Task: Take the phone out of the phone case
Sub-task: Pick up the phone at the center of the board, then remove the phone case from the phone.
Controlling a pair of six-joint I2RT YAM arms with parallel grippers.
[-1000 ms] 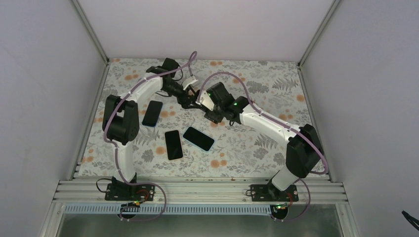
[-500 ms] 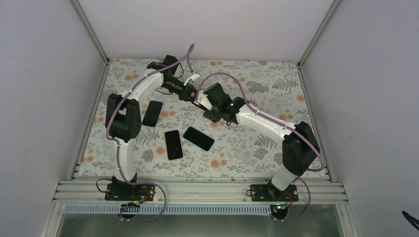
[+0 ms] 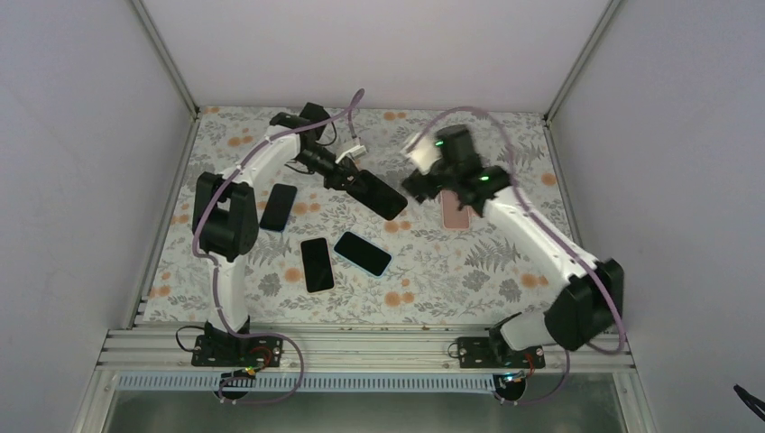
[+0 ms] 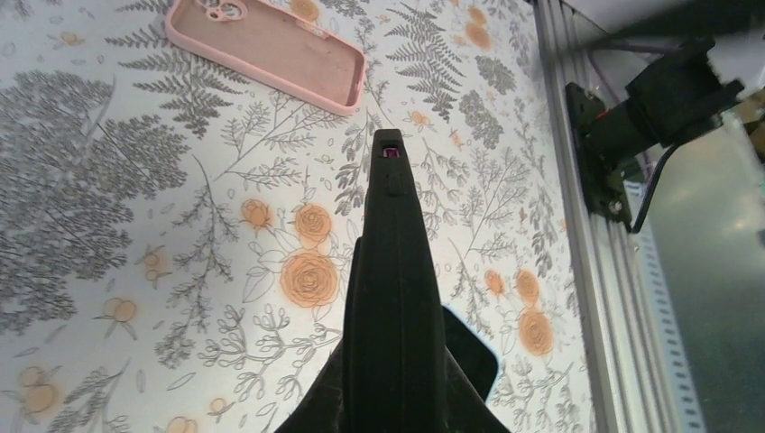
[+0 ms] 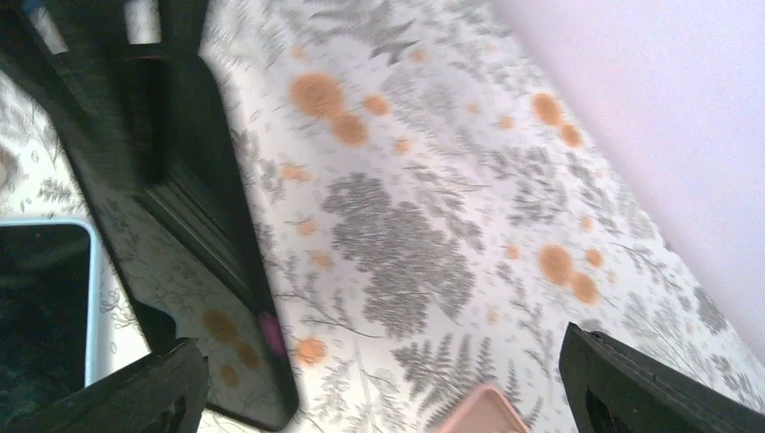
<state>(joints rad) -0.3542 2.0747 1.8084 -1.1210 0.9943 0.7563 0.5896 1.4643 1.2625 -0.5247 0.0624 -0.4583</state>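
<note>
A black phone (image 3: 379, 194) is held above the table, with my left gripper (image 3: 354, 178) shut on one end of it. In the left wrist view the phone (image 4: 390, 271) runs edge-on straight out from the gripper (image 4: 392, 401). The empty pink phone case (image 3: 456, 214) lies flat on the floral table, apart from the phone; it also shows in the left wrist view (image 4: 266, 52). My right gripper (image 3: 431, 188) hovers open by the case's far end. Nothing is between its fingers (image 5: 153, 392), and a corner of the case (image 5: 483, 413) shows below them.
Three more phones lie left of centre: a black one (image 3: 278, 207), another black one (image 3: 317, 264) and one in a light blue case (image 3: 363, 253). The aluminium frame rail (image 3: 361, 347) runs along the near edge. White walls close in the sides and back.
My left gripper shut on the black phone and now holds it alone. My right gripper opened and swung right and back. The pink case now lies on the table.
</note>
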